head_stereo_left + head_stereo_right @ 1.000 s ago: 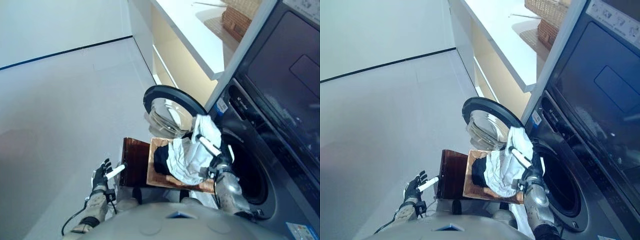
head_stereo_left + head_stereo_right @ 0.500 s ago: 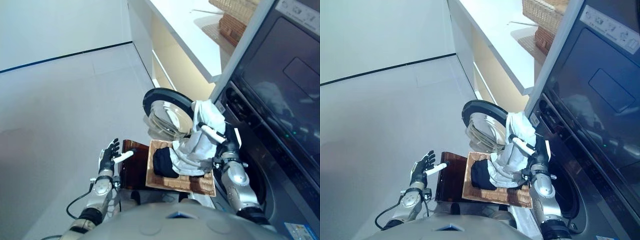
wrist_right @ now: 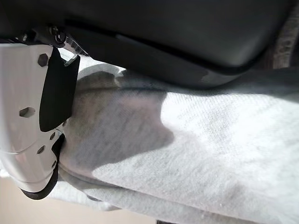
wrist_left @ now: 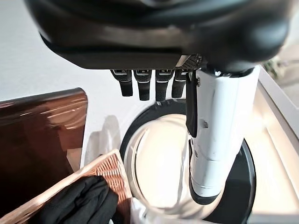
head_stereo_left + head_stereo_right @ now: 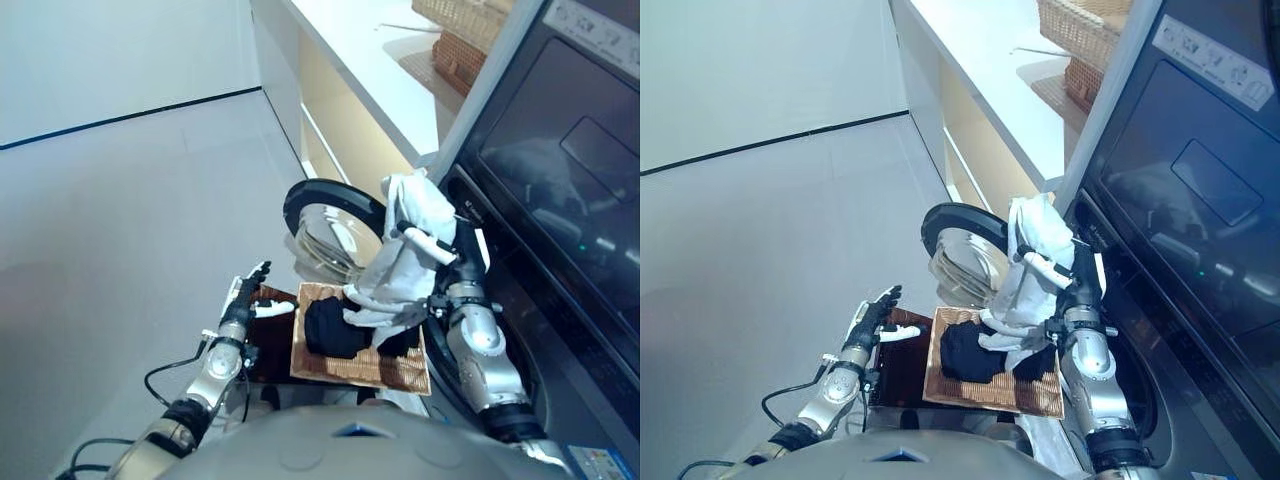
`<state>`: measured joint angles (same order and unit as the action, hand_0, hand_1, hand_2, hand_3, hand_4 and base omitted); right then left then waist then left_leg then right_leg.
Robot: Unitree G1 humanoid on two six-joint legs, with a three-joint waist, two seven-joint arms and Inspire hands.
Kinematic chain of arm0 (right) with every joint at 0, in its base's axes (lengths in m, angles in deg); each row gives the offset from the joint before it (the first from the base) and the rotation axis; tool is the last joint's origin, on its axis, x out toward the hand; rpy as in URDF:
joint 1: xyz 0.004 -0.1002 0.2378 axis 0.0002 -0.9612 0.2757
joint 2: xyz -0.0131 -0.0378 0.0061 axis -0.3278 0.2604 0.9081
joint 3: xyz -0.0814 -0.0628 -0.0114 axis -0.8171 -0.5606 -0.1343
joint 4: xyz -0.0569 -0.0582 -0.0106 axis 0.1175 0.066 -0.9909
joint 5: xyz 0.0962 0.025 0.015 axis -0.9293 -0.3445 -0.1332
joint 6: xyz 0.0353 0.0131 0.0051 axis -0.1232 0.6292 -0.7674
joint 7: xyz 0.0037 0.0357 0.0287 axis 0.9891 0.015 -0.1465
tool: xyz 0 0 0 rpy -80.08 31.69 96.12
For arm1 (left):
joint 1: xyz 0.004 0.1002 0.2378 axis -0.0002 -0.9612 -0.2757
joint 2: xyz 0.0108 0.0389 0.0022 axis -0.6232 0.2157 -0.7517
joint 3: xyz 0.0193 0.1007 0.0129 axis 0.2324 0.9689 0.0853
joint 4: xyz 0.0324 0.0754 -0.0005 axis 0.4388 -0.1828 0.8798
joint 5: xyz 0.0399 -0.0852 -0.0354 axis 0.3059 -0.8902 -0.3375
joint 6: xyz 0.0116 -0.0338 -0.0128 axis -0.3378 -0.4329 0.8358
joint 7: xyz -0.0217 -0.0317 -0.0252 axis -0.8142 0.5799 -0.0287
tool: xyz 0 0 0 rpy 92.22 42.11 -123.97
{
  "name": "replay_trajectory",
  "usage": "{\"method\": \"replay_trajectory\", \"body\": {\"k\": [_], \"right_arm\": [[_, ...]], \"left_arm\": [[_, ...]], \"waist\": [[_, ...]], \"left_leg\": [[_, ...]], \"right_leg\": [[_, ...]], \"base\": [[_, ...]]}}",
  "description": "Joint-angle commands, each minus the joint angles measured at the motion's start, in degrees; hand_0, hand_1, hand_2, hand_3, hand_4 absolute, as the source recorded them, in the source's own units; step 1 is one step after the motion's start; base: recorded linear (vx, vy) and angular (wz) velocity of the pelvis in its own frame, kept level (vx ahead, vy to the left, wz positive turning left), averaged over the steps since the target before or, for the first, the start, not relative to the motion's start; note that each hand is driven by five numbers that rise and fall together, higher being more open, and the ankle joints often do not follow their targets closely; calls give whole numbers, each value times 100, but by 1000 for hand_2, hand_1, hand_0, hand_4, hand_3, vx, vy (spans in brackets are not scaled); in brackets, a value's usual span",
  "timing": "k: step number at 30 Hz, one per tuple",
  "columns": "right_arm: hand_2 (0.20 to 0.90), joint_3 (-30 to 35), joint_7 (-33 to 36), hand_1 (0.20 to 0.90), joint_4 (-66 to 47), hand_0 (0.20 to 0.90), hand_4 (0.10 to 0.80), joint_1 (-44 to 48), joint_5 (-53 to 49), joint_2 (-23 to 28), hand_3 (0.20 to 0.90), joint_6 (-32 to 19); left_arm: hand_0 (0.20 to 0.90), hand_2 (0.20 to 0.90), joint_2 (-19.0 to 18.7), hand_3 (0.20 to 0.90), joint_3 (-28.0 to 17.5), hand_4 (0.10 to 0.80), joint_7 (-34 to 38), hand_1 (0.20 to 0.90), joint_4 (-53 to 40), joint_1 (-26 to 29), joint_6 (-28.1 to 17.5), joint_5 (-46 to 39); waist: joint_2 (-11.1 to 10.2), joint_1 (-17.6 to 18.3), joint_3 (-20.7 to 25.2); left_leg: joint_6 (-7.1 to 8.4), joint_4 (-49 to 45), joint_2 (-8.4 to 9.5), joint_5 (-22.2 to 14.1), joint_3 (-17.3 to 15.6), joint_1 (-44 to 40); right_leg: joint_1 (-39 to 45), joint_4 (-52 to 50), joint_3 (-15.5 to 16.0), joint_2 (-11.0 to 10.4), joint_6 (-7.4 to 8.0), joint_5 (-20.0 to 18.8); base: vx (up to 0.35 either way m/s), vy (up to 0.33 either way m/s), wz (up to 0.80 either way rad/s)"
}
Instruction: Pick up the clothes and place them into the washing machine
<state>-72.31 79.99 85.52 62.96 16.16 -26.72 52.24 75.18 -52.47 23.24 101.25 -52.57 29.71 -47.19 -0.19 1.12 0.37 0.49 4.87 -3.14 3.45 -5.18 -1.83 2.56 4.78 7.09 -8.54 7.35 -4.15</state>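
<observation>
Right hand (image 5: 455, 262) first: we have it clamped on the white garment (image 5: 405, 260), thumb across the cloth and fingers buried behind it, and the right wrist view shows pale fabric pressed hard against the palm. Compared with a second ago, we have hauled the garment well up. Then it lay heaped in the basket (image 5: 355, 365) beside the washer (image 5: 545, 330); now most of it hangs clear above the basket, its top bunch level with the upper edge of the washer's open door (image 5: 330, 215), and only a trailing end still drapes down onto the dark garment (image 5: 335, 328). That dark piece, largely covered before, is now exposed in the basket.

Our left hand (image 5: 247, 298) has also risen. It was low and away from the basket; now it hovers just beside the brown stool (image 5: 268, 345) next to the basket, fingers straight and spread, holding nothing.

For the task, we judge the lift nearly done: the white garment is up but not yet inside the washer's drum, which lies right behind the hand. The trailing end could snag the dark piece as we swing in. The dark garment remains for a second trip.
</observation>
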Motion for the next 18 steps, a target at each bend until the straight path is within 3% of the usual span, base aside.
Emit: {"method": "replay_trajectory", "body": {"k": [1, 10, 18], "right_arm": [[200, 23, -43, 200, -1131, 200, 300, 1104, -131, 247, 200, -944], [200, -233, -13, 200, -1499, 200, 300, 1435, -352, 403, 200, -913], [200, -348, 3, 200, -1698, 200, 300, 1468, 132, 579, 200, -765]], "left_arm": [[900, 900, -312, 900, 297, 800, 213, 900, 203, 818, -698, 60], [900, 900, -155, 900, 573, 800, 395, 900, 338, 1034, -718, -180], [900, 900, -98, 900, 767, 800, 480, 900, 355, 1318, -755, -130]], "waist": [[-334, -24, 561], [-401, 17, 653], [-421, 65, 709]], "left_leg": [[446, -84, -161, -479, 39, -270], [452, -80, -176, -466, 7, -286], [440, -92, -183, -448, -5, -297]], "right_leg": [[-302, -239, -30, -325, 226, 82], [-302, -249, -66, -309, 223, 78], [-302, -288, -93, -303, 223, 71]], "base": [[-16, -2, -4], [-3, 0, -1], [-7, -2, -1]]}}
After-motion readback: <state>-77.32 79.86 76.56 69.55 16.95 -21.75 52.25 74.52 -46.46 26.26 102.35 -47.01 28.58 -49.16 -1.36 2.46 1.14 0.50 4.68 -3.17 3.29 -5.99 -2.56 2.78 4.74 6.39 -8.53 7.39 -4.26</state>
